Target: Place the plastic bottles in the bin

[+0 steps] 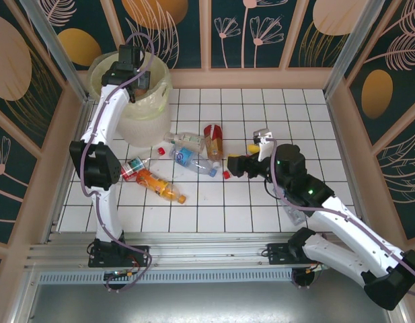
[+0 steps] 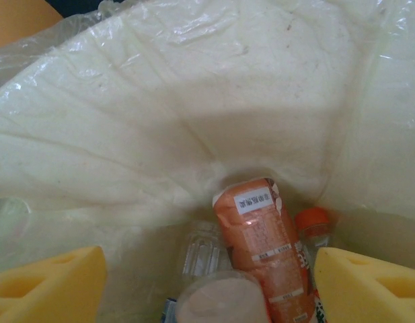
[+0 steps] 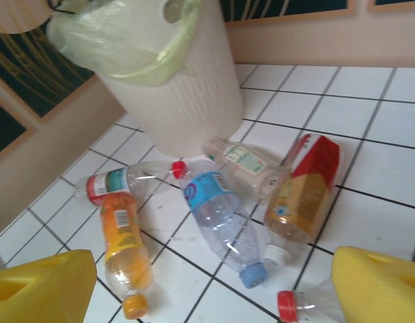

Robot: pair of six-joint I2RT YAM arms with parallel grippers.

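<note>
Left wrist view: orange bottle (image 2: 264, 256) in the bin (image 2: 160, 121), long axis pointing away; left gripper (image 2: 208, 286) spread. Right wrist view: blue-capped bottle (image 3: 220, 222) on tiles, cap nearward; right gripper (image 3: 210, 289) spread.

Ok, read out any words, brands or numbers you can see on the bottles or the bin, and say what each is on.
Nothing is legible.
Pink-orange bottle in the bin: white sticker, characters too small to read.
Blue-label bottle: print blurred.
Red-label bottle: print blurred.
Orange bottle with orange cap: label blurred.
Green-and-white-label bottle: print blurred.
</note>
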